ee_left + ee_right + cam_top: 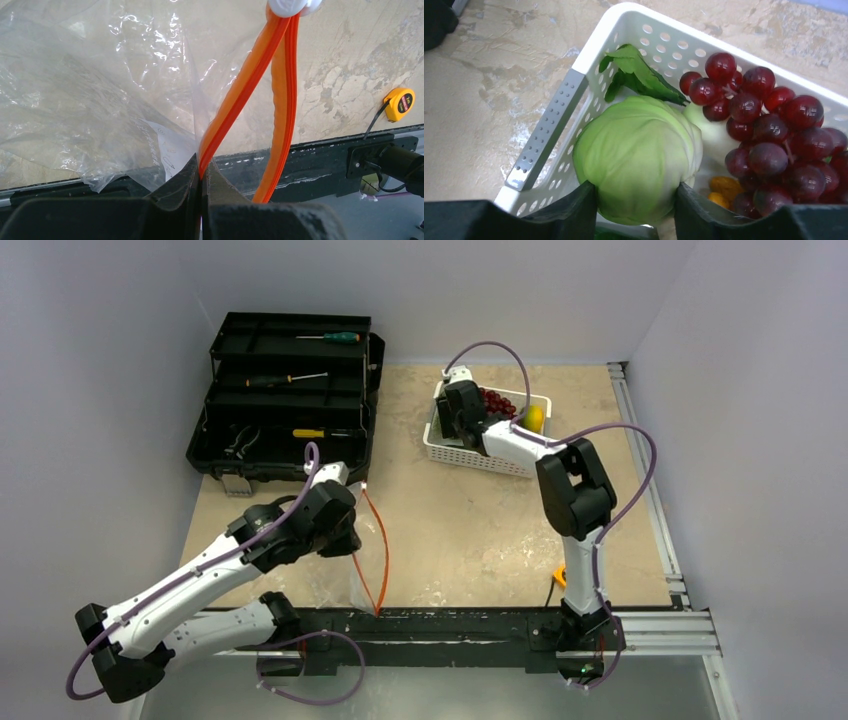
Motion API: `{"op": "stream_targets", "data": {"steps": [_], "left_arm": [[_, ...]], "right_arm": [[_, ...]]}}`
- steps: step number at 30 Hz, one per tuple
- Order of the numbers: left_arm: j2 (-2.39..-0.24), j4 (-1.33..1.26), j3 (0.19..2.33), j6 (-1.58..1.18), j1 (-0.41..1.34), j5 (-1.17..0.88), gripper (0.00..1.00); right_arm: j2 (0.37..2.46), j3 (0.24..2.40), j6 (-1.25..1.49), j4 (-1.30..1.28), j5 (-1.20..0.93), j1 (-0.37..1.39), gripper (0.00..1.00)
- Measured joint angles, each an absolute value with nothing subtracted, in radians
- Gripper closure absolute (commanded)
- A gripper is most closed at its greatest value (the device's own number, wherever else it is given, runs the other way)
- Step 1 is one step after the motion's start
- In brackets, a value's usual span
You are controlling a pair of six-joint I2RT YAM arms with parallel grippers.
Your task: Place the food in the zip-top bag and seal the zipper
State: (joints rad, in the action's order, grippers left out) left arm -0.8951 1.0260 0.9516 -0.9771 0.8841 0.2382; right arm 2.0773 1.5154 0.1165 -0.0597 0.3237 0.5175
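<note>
Nearest me, the left hand [201, 172] is pressed together on one lip of the zipper [240, 95]. The other lip hangs free beside it, and the two meet at the white slider [290, 6] at the far end, so the mouth is parted. The zip-top bag [75, 100] lies crumpled on the counter [450, 530], right by the black rail [450, 625] along the near edge. A yellow tape measure [400, 103] sits off to one side.

Far across, the right hand [636, 200] is down in the white basket [634, 12], its fingers pinching the green cabbage [639, 150] on both sides. I cannot tell whether it is off the basket floor. The grapes [769, 130] touch it, with orange pieces [724, 186] underneath and a lemon [536, 418] in the far corner.

I'd worry that the cabbage is round and slick and could roll out of the grip. Its leaves might also catch the grapes. The bag's mouth looks narrow for so broad a thing, with only one lip held. A nudge could shove the bag towards the rail or pull the strip from the pinch.

The basket wall must be cleared first. Beyond it there is bare counter between basket and bag. The toolbox [290, 400] stands close by the bag.
</note>
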Motion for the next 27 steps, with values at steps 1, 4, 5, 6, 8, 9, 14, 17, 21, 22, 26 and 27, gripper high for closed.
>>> {"op": "stream_targets", "data": {"steps": [1, 4, 5, 6, 8, 9, 14, 17, 21, 22, 26, 27], "left_arm": [[-0.898, 1.025, 0.952, -0.977, 0.884, 0.238, 1.0], [-0.906, 1.024, 0.952, -0.977, 0.884, 0.238, 1.0], [-0.908, 1.023, 0.952, -0.977, 0.884, 0.238, 1.0], [-0.911, 1.021, 0.952, -0.977, 0.884, 0.238, 1.0], [-0.916, 1.015, 0.952, -0.977, 0.884, 0.238, 1.0], [-0.918, 1.013, 0.952, -0.977, 0.884, 0.237, 1.0], [-0.922, 1.01, 0.952, -0.977, 0.884, 0.237, 1.0], [-0.927, 1.008, 0.952, -0.977, 0.884, 0.237, 1.0], [-0.94, 1.0, 0.952, -0.976, 0.884, 0.237, 1.0], [-0.944, 0.998, 0.952, -0.977, 0.884, 0.237, 1.0], [-0.957, 0.987, 0.952, -0.976, 0.883, 0.237, 1.0], [-0.96, 0.987, 0.953, -0.976, 0.882, 0.237, 1.0]], "right_arm": [[2.072, 1.501, 0.115, -0.051, 0.323, 0.518, 0.68], [2.051, 1.467, 0.113, -0.028, 0.323, 0.521, 0.84], [2.045, 1.463, 0.113, -0.028, 0.323, 0.522, 0.88], [2.04, 1.457, 0.113, -0.029, 0.323, 0.522, 0.93], [2.031, 1.449, 0.113, -0.034, 0.324, 0.522, 1.0], [2.027, 1.446, 0.113, -0.036, 0.324, 0.522, 1.0], [1.974, 1.404, 0.12, -0.055, 0.324, 0.523, 1.0], [1.92, 1.382, 0.122, -0.074, 0.324, 0.525, 1.0], [1.806, 1.348, 0.13, -0.097, 0.321, 0.529, 1.0], [1.774, 1.338, 0.133, -0.099, 0.316, 0.53, 1.0], [1.657, 1.309, 0.159, -0.117, 0.237, 0.537, 1.0], [1.623, 1.293, 0.17, -0.117, 0.201, 0.54, 1.0]]}}
